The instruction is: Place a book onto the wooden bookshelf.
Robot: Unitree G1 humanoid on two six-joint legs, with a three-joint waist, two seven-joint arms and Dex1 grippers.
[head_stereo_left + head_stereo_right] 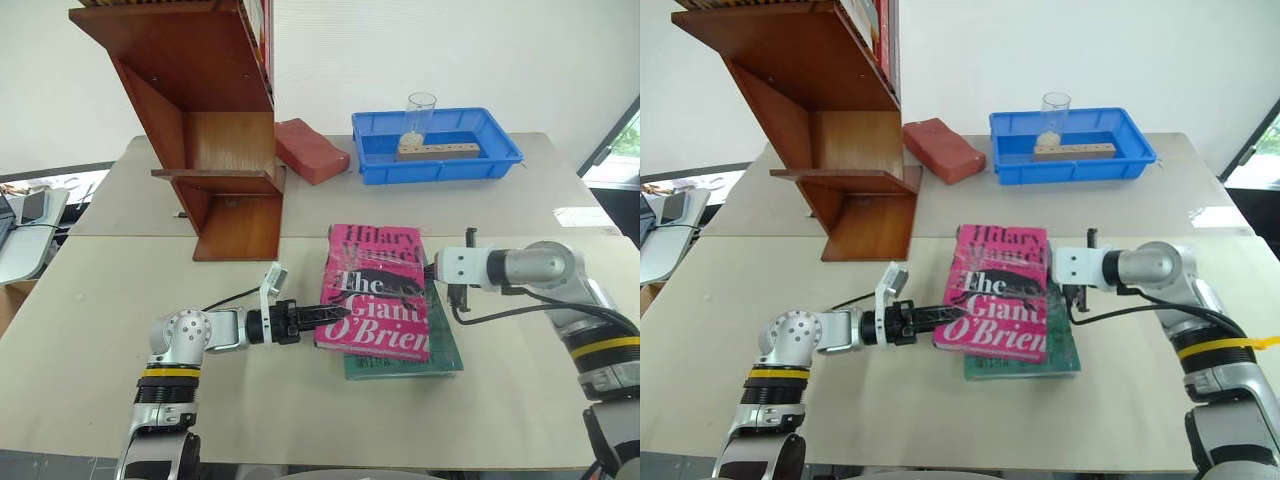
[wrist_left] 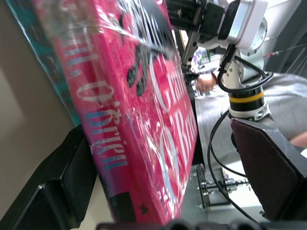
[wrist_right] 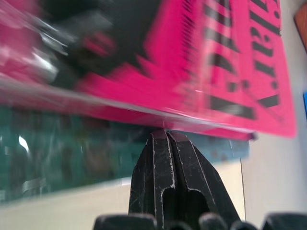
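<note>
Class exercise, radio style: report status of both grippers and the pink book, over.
Left gripper open, fingers straddling the pink book's edge. Right gripper shut, tips against its opposite edge. Book lies on the teal-green book; wooden bookshelf beyond.

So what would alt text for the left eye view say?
Two robot claws flank a pink book lying on a teal book on a table: the open left claw straddles its edge, the shut right claw touches the opposite side.

The book (image 1: 378,292), bright pink and plastic-wrapped, lies cover-up and slightly skewed near the middle of the surface (image 1: 90,330). The wooden bookshelf (image 1: 205,120), reddish-brown with slanted sides, stands upright at about eleven o'clock from it, well apart.
</note>
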